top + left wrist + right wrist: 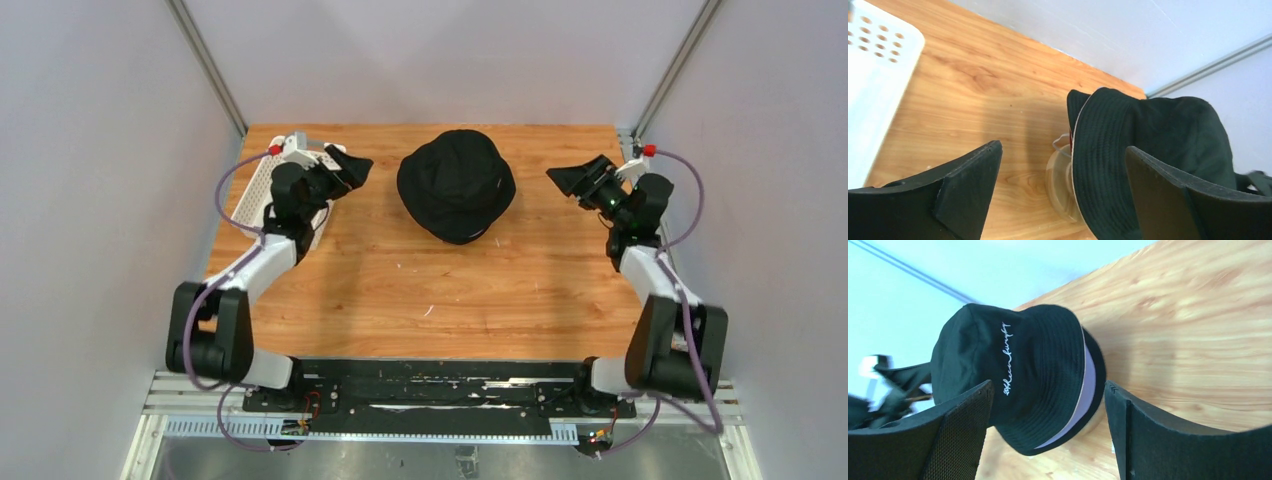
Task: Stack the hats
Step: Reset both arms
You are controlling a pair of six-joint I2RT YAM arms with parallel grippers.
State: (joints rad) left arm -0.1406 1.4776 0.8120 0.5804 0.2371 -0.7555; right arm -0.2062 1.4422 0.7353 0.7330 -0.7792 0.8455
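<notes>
A black hat tops the stack at the back middle of the table. White script runs across this hat in the right wrist view, and a lavender brim shows under its edge. Under the black hat in the left wrist view are a thin maroon edge and the clear plastic stand base. My left gripper hovers open just left of the stack, holding nothing. On the stack's other side my right gripper is open too, apart from the hat.
A white perforated basket lies at the table's left edge, under and behind the left arm. Walls enclose the table on the left, back and right.
</notes>
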